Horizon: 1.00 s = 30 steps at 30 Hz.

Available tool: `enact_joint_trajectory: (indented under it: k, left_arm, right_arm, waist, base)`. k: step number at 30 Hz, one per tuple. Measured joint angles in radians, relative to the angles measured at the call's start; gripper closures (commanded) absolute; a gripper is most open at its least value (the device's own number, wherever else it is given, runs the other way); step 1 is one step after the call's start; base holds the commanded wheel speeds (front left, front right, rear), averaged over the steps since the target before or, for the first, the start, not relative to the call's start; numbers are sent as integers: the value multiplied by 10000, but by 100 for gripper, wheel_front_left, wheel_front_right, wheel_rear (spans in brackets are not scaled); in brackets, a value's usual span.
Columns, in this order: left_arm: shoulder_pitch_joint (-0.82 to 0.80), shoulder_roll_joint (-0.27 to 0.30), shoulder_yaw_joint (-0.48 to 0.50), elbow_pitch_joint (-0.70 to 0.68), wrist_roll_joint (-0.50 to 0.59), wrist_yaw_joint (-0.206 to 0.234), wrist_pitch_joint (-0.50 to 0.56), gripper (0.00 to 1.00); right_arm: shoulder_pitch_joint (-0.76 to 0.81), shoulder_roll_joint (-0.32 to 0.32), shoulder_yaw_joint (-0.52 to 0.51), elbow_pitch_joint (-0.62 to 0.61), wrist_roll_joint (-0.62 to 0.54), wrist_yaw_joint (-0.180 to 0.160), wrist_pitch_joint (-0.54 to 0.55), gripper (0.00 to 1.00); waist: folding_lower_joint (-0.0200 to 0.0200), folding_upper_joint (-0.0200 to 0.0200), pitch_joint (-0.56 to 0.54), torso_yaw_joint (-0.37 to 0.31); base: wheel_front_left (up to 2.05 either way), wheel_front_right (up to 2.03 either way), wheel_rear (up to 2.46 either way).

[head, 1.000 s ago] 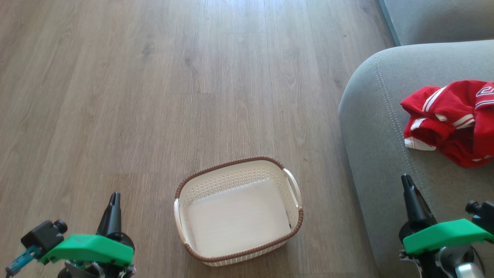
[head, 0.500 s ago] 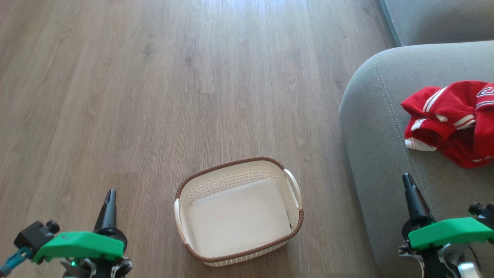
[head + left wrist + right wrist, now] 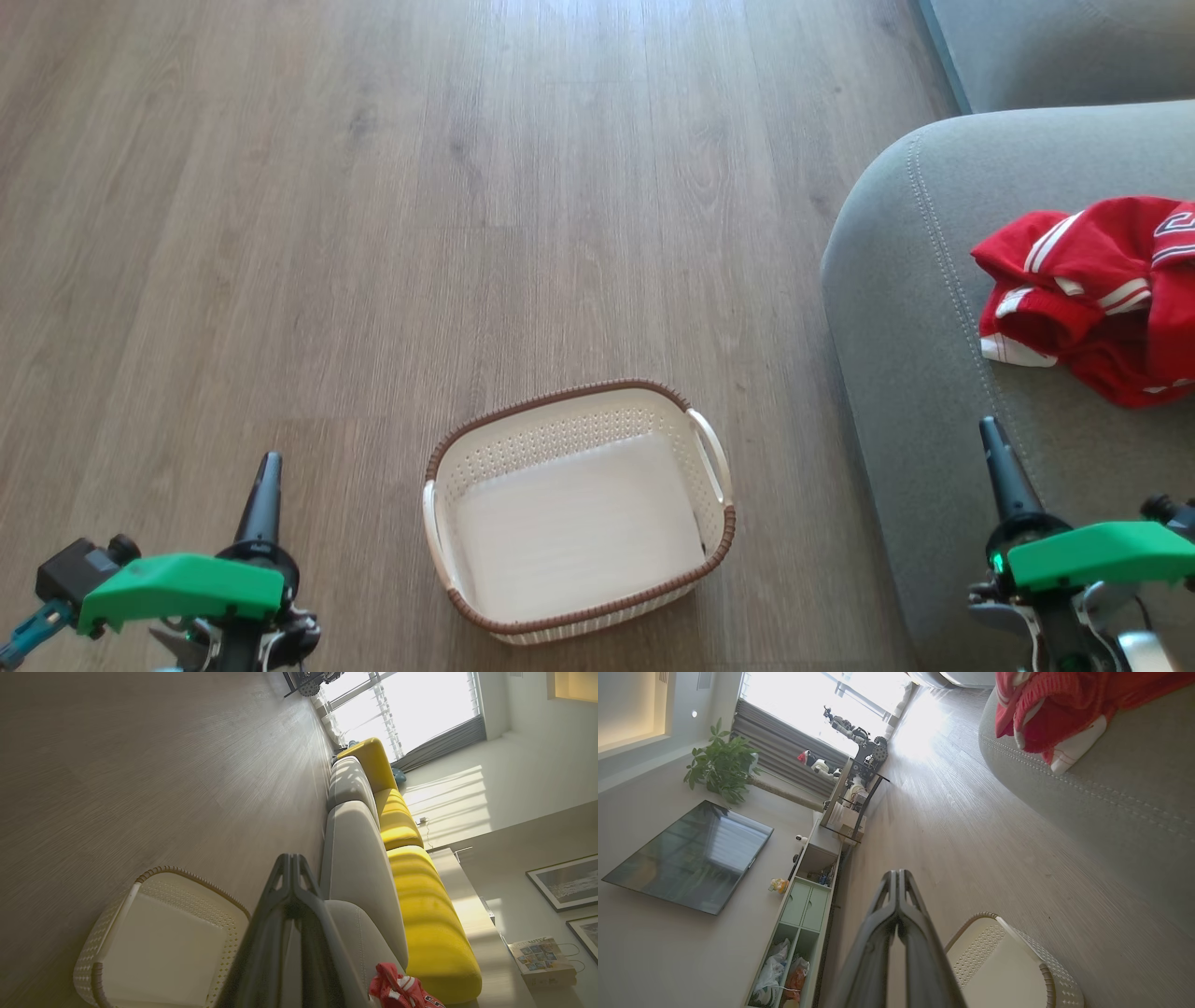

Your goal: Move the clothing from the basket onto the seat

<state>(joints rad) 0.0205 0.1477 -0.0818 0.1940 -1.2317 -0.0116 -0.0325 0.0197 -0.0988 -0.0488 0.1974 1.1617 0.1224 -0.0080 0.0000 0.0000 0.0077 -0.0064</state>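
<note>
Both arms almost still: left gripper (image 3: 269, 462) and right gripper (image 3: 988, 429) pressed shut, holding nothing. Basket (image 3: 560, 393) empty on floor (image 3: 373, 233), by rounded corner of seat (image 3: 915, 327). Jerseys (image 3: 1092, 289) heaped near seat's seamed edge. Task looks done.

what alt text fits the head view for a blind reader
An empty rectangular cream-white perforated plastic basket with a brown rim sits on the wood-look floor; bright red jerseys with white stripes lie on the light grey fabric sofa cushion at right. The left gripper and right gripper point up from the lower corners, shut and empty.
</note>
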Motion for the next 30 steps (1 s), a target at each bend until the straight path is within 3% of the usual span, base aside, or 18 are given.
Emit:
enact_joint_trajectory:
  k: [30]
  left_arm:
    - [-417, -585, 945, 489, -2525, -711, 840, 100]
  right_arm:
    - [-523, 226, -399, 499, 2989, 0, 627, 100]
  waist:
    - [0, 0, -30, 42]
  base:
    - [0, 0, 0]
